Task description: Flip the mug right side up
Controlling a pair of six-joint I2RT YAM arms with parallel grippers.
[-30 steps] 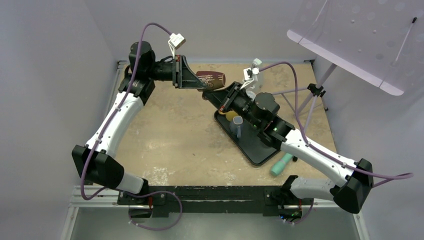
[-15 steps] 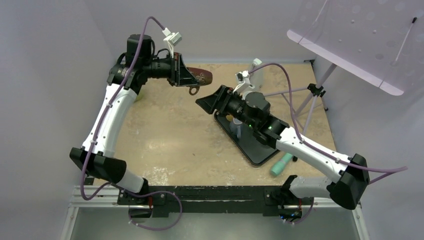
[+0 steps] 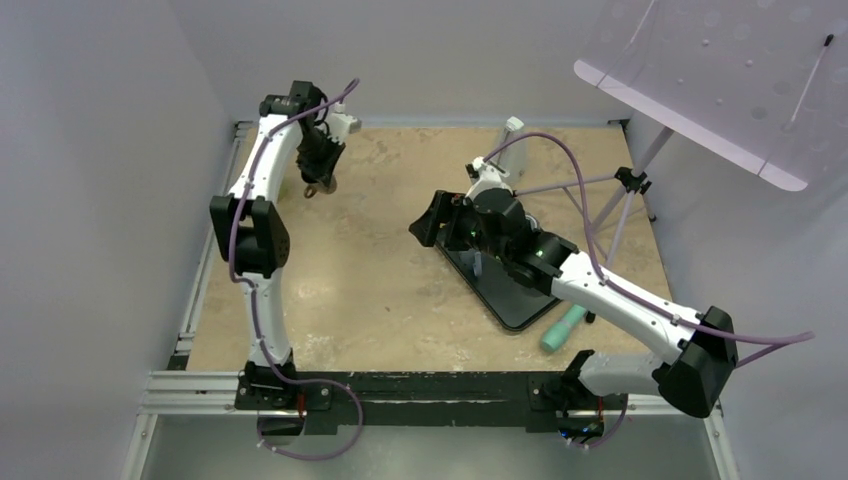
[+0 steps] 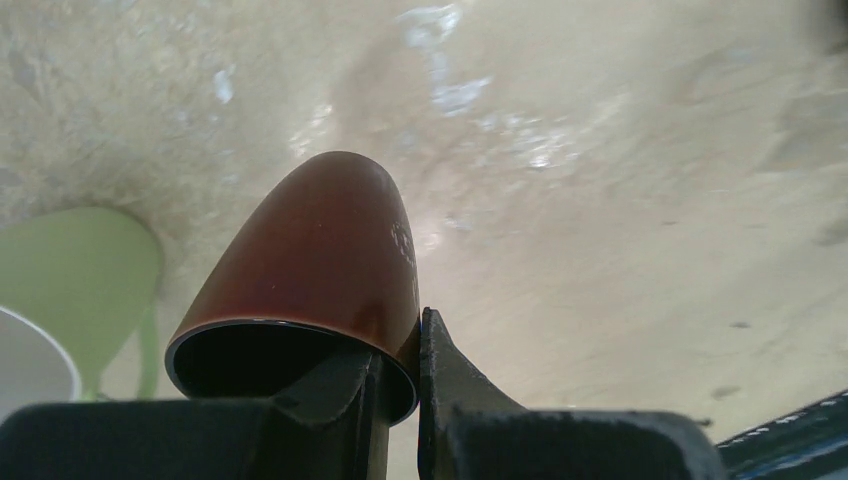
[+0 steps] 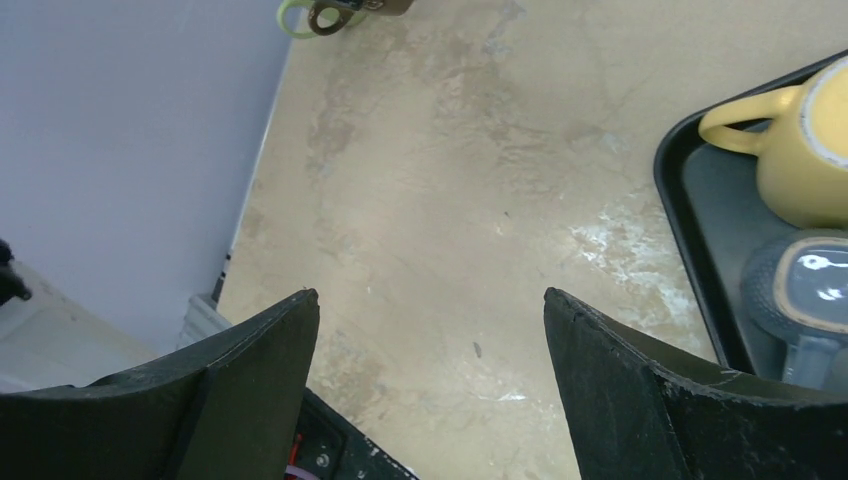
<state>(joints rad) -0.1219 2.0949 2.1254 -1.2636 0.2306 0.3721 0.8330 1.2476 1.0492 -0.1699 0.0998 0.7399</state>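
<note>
- Lying closest to the arm bases, on the right, a smooth teal stick (image 3: 563,328) rests just beside the black tray (image 3: 512,308).
- The tray is flat and shiny, with a raised rim. In it stand a round yellow mug (image 5: 800,150) with a curved handle and a grey-blue cup (image 5: 805,285), just beside each other.
- The right gripper (image 5: 430,310) hangs near the tray's far left corner. Its two dark fingers are wide apart and hold nothing.
- The table (image 3: 380,280) is sandy, with pale blotches like stone.
- Far back on the left, well apart from the tray, the left gripper (image 4: 395,350) pinches the brown mug (image 4: 320,250) by its rim, one finger inside and one outside.
- The brown mug is glossy and rounded. Its opening faces up to the wrist camera and its bottom points at the table. I cannot tell if it touches the table.
- A pale green thing (image 4: 80,270) lies near it on the table.
- A white bottle (image 3: 510,135) stands at the far edge.
</note>
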